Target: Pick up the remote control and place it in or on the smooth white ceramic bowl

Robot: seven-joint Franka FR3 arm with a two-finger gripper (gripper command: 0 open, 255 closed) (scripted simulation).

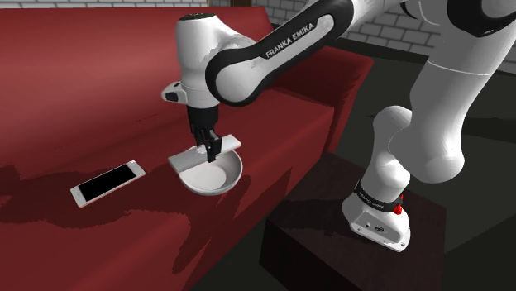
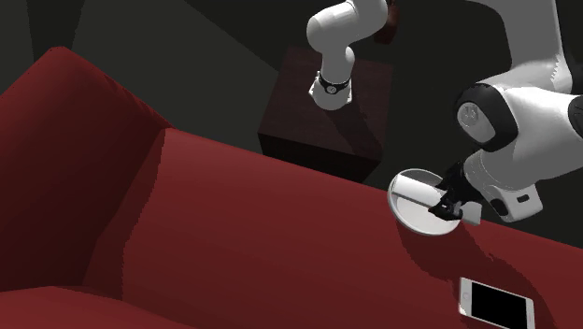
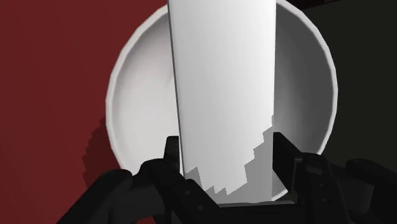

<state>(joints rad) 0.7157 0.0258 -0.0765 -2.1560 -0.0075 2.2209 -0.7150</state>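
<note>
The stand sits nearest, beside the red sofa that carries the bowl. The white remote hangs level across the bowl, roughly centred and close above the rim; I cannot tell whether it touches. The gripper pinches it across its width. The remote looks likely to bridge the rim, so ease down until it rests, spread the fingers gently, then lift straight up to avoid tipping it.

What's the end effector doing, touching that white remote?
Touching. In the wrist view the end effector clasps the remote between its fingers, over the bowl.
</note>
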